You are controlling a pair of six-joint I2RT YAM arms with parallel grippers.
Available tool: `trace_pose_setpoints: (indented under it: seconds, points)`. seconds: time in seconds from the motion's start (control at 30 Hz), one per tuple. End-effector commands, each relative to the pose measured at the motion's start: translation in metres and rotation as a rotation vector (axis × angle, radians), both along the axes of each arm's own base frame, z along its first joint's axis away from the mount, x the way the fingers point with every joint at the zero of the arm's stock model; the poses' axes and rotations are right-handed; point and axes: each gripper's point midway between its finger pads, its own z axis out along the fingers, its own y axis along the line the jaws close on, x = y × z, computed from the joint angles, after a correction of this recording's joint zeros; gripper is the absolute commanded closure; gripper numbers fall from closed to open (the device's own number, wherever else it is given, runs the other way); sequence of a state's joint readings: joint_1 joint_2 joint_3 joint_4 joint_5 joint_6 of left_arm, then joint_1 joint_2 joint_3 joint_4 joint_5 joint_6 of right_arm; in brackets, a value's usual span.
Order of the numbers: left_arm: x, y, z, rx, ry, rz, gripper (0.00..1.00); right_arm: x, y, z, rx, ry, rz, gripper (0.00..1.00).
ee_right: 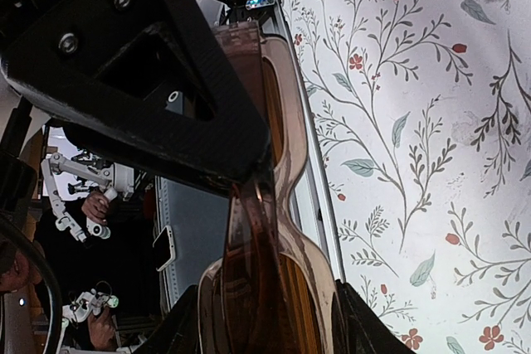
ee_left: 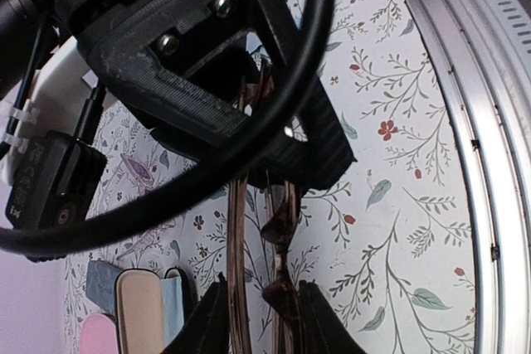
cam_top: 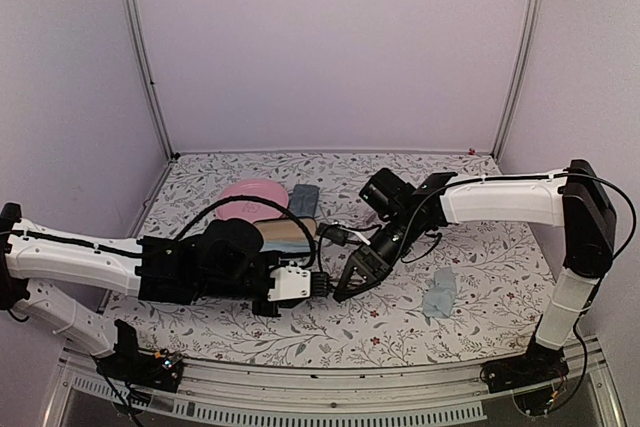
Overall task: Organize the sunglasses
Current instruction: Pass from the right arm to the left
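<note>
Translucent reddish-brown sunglasses [ee_right: 265,230], dark lenses, clamped in right gripper [ee_right: 270,333], temples flanked by narrowly parted left gripper [ee_left: 261,321], contact not discernible

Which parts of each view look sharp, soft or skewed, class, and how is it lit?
Top external: soft, even light, faint shadows; the frame posts slant. Left wrist: the near cable is dark and soft, the table cover sharp. Right wrist: the sunglasses loom close; the room beyond is dark.

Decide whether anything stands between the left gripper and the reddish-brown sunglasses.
Nothing visible does. The reddish-brown sunglasses, held by the right gripper, have their arms between the fingers of the left gripper.
</note>
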State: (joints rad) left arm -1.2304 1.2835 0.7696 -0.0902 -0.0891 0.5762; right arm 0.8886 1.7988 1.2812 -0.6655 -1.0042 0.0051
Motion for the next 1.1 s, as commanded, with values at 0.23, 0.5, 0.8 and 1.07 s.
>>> trace_pose_setpoints:
  seconds: [0.23,0.5,0.8,1.07]
  points:
    - [0.003,0.002,-0.003,-0.019,0.016,0.04,0.74,-0.004,0.003,0.002,0.053,0.013,0.026,0.5]
    - [0.009,0.005,-0.008,-0.046,0.03,0.056,0.75,-0.005,0.001,-0.001,0.053,0.009,0.026,0.36]
    - [0.012,0.011,-0.006,-0.098,0.092,0.068,0.76,0.015,-0.002,0.003,0.02,-0.073,-0.062,0.09]
    - [0.01,0.022,0.011,-0.236,0.208,0.069,0.75,0.032,-0.01,0.015,0.048,-0.246,-0.122,0.05]
